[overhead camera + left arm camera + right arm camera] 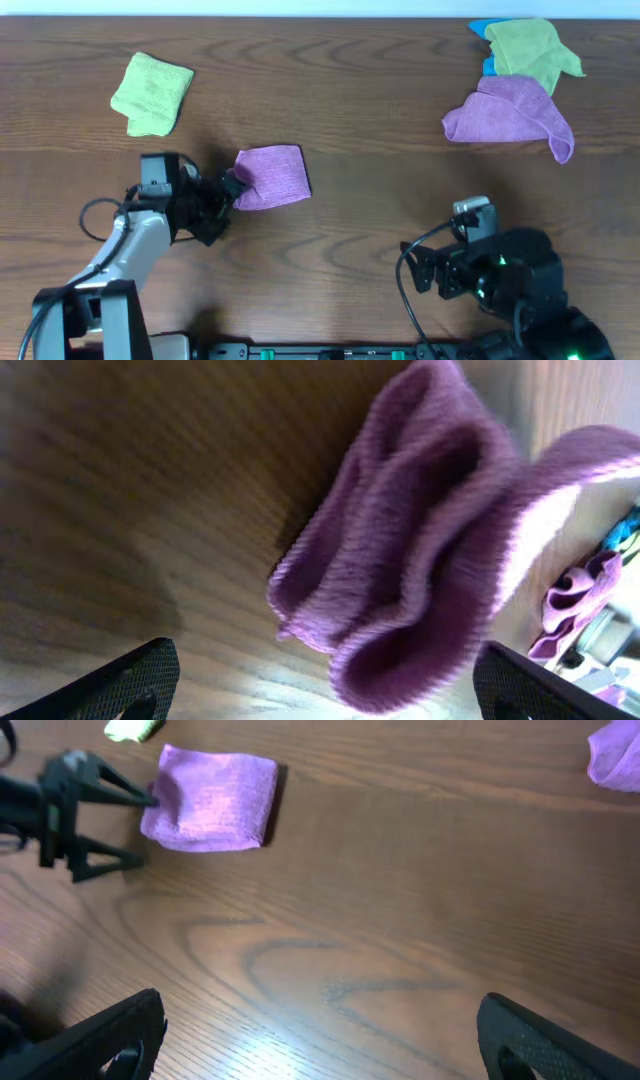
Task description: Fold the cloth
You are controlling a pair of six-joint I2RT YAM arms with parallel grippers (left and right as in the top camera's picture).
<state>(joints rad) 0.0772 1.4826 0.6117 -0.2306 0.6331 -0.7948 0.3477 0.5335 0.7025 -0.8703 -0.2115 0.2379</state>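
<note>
Folded green cloth point(152, 92), crumpled purple cloth point(510, 115), table point(380, 200)

**No readable markings**

I find no legible text, label, brand, number or sign in any of my views. The cloth point(275, 175) just ahead of my left end effector point(232, 190) shows plain purple fabric only, and the desk point(380, 130) around both of my end effectors shows nothing but wood grain. Small details on my own arm housings are too blurred to tell whether any of them is lettering.
</note>
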